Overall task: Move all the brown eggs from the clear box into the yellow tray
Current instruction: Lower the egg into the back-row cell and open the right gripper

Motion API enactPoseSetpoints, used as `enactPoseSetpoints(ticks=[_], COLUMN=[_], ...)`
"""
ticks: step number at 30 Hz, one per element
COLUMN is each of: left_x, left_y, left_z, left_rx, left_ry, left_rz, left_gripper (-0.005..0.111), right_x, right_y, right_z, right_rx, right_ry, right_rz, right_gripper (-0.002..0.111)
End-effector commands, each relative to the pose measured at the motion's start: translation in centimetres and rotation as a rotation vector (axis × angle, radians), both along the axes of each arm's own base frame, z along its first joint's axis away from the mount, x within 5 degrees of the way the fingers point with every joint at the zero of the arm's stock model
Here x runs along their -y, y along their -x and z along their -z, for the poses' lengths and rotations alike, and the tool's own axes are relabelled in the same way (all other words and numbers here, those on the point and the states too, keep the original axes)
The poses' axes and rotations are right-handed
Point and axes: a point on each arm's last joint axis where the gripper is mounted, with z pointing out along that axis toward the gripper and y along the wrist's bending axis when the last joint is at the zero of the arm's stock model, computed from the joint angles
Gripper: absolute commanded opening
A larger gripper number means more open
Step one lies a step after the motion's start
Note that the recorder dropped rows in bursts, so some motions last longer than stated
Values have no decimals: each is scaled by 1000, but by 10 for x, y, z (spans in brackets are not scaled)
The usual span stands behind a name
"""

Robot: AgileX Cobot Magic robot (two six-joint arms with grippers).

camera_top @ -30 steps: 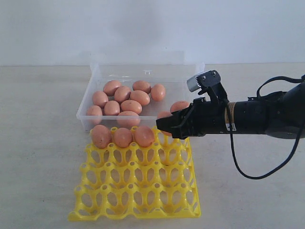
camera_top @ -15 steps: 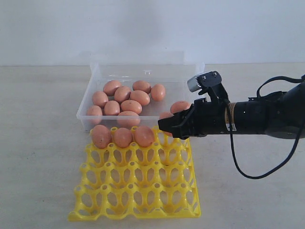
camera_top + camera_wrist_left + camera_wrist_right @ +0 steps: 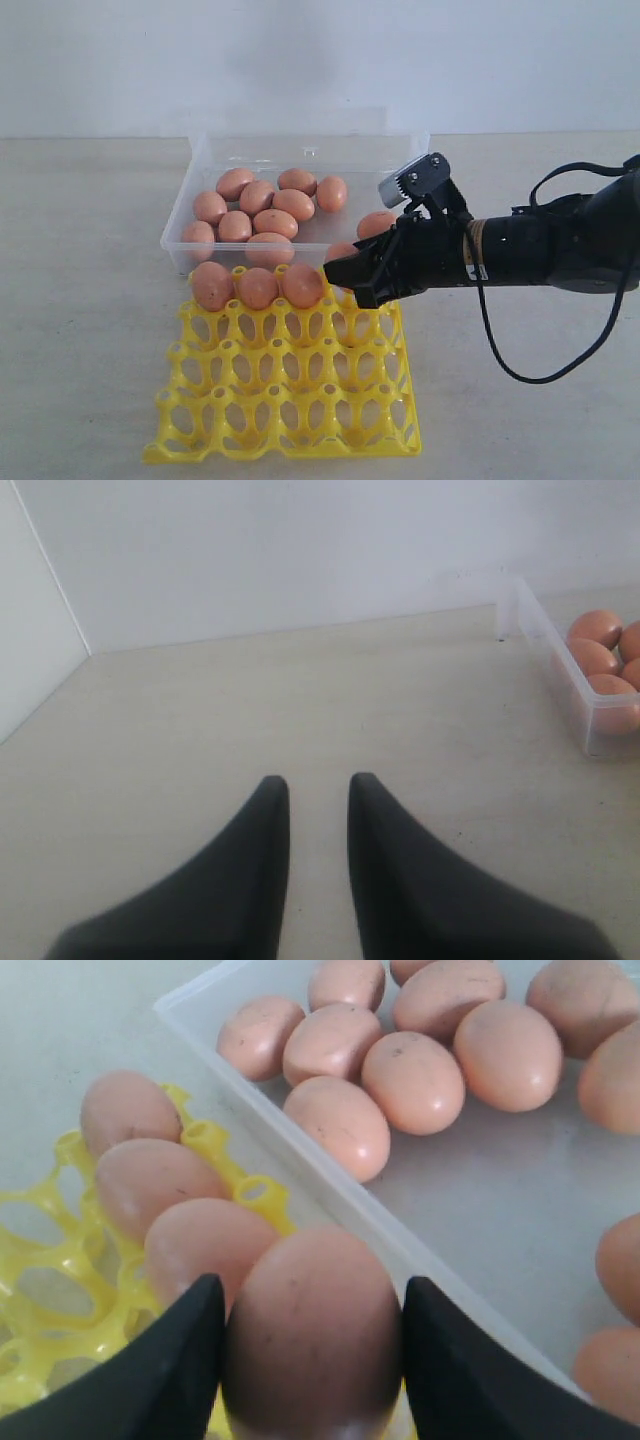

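Observation:
My right gripper is shut on a brown egg, held just above the back row of the yellow tray, beside the clear box's near wall. Three eggs sit in that back row. Several more brown eggs lie in the clear box behind the tray, and one egg lies apart near the box's right side. My left gripper is open over bare table, with the box's end off to one side.
The tray's remaining cups stand open below the gripper. A black cable loops down from the right arm. Beige tabletop surrounds box and tray; a white wall stands behind.
My right gripper has barely moved with the egg, and was already at the tray's back row. The left gripper's earlier state is not shown.

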Motion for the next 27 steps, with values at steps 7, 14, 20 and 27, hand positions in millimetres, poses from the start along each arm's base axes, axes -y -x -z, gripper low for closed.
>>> enactPoseSetpoints(ticks=[7,14,20,27], left_x=[0,0,0,0], left_y=[0,0,0,0], left_z=[1,1,1,1], left_rx=[-2,-2,-2,-2], left_ry=[4,4,4,4], left_rz=[-2,-2,-2,-2], left_gripper=[22,22,22,22], right_x=[-10,-11,-12,-12], right_y=[2,3,3,3], right_z=[3,1,0,0], right_rx=[-2,2,4,4], right_ry=[48,26,9,9], right_rz=[23,15,13,13], right_gripper=[30,33,53,55])
